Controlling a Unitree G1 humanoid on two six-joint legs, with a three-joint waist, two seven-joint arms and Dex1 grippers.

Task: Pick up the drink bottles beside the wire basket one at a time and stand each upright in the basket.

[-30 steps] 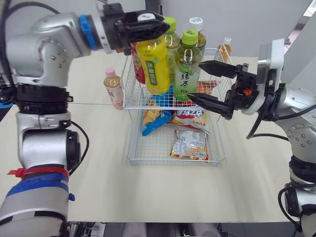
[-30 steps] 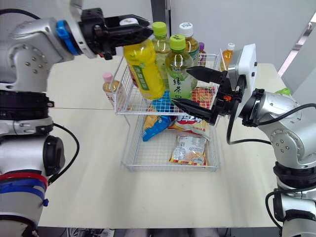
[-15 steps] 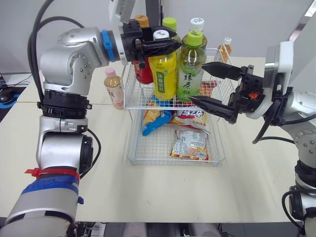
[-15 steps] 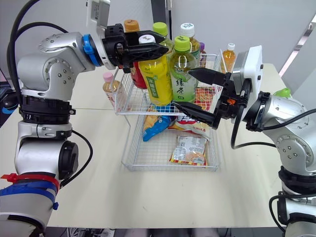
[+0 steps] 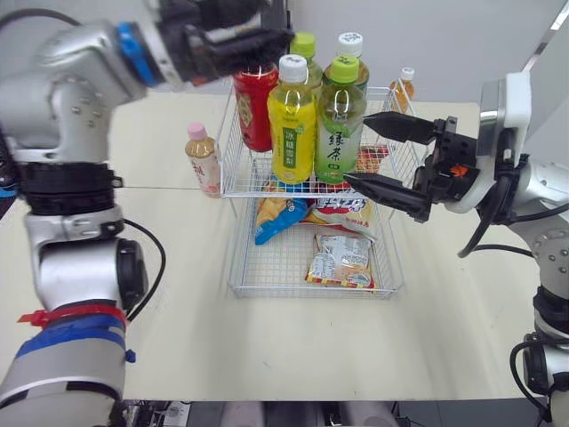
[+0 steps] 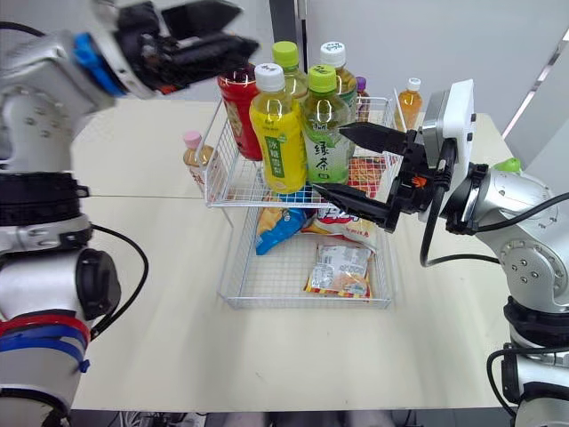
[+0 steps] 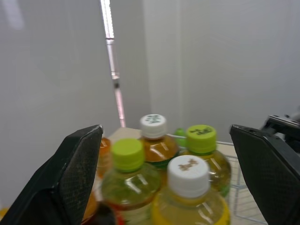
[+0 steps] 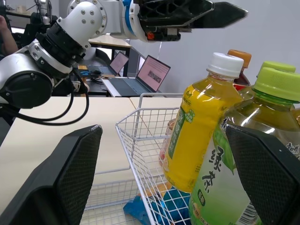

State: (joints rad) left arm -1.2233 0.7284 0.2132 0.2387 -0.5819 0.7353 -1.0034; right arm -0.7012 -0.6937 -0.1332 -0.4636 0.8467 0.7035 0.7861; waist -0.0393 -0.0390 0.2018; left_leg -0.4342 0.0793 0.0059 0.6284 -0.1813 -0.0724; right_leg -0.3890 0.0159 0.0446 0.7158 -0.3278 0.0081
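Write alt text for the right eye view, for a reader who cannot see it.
A yellow bottle stands upright in the upper wire basket among other drink bottles, the left claw open above it to the left. The right claw is open beside a green tea bottle, and a pink-capped bottle stands on the table outside the basket.

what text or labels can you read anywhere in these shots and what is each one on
"绿茶": on the label of the green tea bottle standing in the wire basket.
Yellow bottle: the label has print, too small to read.
Pink-capped bottle beside the basket: label too blurred to read.
Snack bag and silver packet: print unreadable.
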